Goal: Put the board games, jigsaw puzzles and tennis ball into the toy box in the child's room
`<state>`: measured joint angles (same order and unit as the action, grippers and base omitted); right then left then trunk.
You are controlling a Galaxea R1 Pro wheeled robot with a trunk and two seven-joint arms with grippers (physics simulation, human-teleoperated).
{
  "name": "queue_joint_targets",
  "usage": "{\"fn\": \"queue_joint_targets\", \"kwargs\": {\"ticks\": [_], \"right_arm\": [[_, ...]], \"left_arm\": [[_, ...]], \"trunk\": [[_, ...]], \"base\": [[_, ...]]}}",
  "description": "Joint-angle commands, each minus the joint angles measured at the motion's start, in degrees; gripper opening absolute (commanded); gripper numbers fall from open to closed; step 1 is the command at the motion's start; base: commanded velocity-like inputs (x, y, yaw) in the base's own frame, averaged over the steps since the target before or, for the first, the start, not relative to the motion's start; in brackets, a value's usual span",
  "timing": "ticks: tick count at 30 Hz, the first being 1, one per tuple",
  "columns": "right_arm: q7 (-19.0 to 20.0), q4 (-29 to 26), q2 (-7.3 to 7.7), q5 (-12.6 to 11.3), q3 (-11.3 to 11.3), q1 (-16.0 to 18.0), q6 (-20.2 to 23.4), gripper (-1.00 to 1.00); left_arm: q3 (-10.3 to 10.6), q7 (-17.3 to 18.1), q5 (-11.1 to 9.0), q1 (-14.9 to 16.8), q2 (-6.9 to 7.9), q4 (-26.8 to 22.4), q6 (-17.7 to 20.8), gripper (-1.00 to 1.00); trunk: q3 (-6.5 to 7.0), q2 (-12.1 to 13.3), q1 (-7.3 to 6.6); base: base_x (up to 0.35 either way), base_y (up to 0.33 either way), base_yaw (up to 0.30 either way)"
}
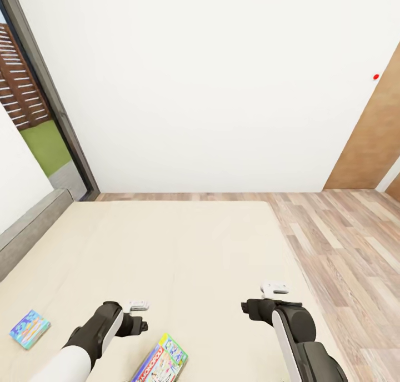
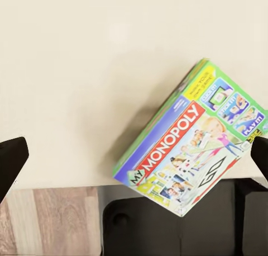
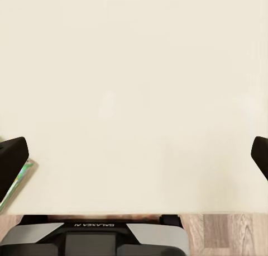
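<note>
Stage: pickup at beige bed [image 1: 183, 243] | my left gripper [image 2: 134, 161] open over green Monopoly board-game box [image 2: 192, 150] — poised to grasp | my right gripper [image 3: 134, 155] open, empty | small blue box [image 1: 29, 328] waits aside.

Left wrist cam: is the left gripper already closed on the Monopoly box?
No, the Monopoly box lies on the bed while the left gripper fingers stand wide apart, touching nothing.

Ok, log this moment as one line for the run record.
at bed | Monopoly box at near edge, between arms | second board game far left | left gripper open, empty | right gripper open, empty
</note>
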<state>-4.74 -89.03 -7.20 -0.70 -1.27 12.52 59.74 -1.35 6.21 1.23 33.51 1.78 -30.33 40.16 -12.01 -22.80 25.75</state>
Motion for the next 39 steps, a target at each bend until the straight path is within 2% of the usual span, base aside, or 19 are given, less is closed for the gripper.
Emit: {"fn": "queue_joint_targets", "kwargs": {"ticks": [1,9,12,15,22,28,39], "right_arm": [[-0.4,-0.1,-0.01,-0.1,-0.1,0.1,0.3,1.0],[-0.4,-0.1,-0.01,-0.1,-0.1,0.1,0.3,1.0],[-0.4,-0.1,-0.01,0.0,-0.2,0.1,0.3,1.0],[-0.4,-0.1,-0.01,0.0,-0.2,0.1,0.3,1.0],[-0.4,-0.1,-0.01,-0.1,-0.1,0.1,0.3,1.0],[-0.4,-0.1,-0.01,-0.2,-0.1,0.1,0.3,1.0],[-0.4,-0.1,-0.01,-0.1,-0.1,0.1,0.3,1.0]], "left_arm": [[-0.2,0.3,0.1,0.0,0.24,-0.1,0.3,1.0],[-0.5,2.0,-0.3,0.0,3.54,0.0,0.0,1.0],[-0.4,6.5,-0.2,0.0,5.32,0.0,-0.3,1.0],[-0.1,10.1,0.0,0.0,6.06,0.0,-0.7,1.0],[0.2,12.9,0.3,0.0,6.28,0.5,-2.3,1.0],[0.2,13.5,0.4,0.0,6.29,3.7,-4.4,1.0],[0.3,13.9,0.4,0.0,6.28,4.9,-5.7,1.0]], "trunk": [[-0.21,-0.1,0.03],[-0.96,-0.1,0.03],[-1.24,-0.1,0.03],[-1.52,-0.1,0.03],[-2.18,-0.1,0.03],[-2.74,-0.1,0.03],[-3.77,-0.1,0.03]], "base": [[0.0,0.0,0.0],[0.0,0.0,0.0],[0.0,0.0,0.0],[0.0,0.0,0.0],[0.0,0.0,0.0],[0.0,0.0,0.0],[0.0,0.0,0.0]]}}
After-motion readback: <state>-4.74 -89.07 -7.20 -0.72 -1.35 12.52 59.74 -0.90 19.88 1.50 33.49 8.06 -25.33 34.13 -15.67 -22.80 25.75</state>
